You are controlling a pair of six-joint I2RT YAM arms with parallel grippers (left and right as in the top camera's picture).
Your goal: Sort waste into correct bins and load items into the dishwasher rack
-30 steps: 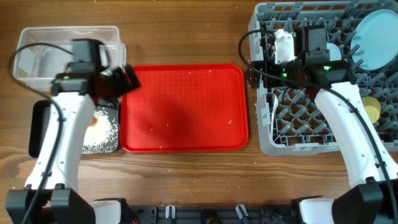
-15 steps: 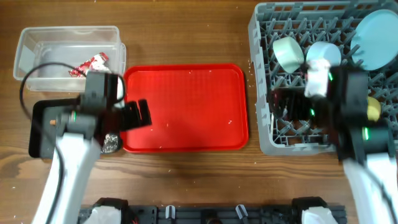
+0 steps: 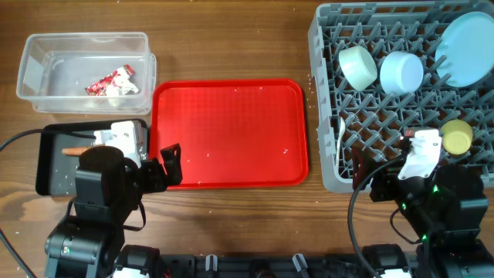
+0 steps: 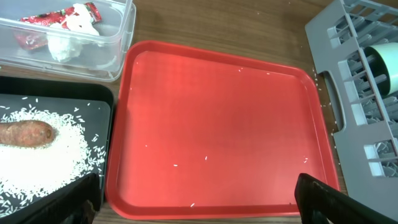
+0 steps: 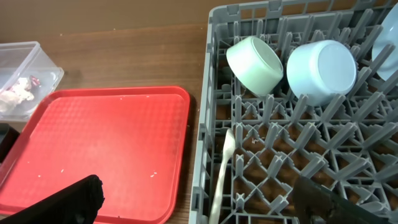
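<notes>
We see L jaws, R jaws both wide, empty. Wrapper (image 3: 106, 80) in tub (image 3: 31, 73) upper left; rice (image 4: 62, 149) in black tray (image 3: 52, 171); green bowl (image 3: 358, 66), blue bowl (image 3: 401, 72) in rack (image 3: 324, 46).

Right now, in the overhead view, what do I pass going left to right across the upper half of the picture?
Clear tub → red tray → pale green bowl → light blue bowl → light blue plate, the last three standing in the dishwasher rack.

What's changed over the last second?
Both retracted toward the robot: the left gripper from beside the tub, the right gripper from over the rack. Both are open and empty. Red tray, plate and cup stayed put.
</notes>
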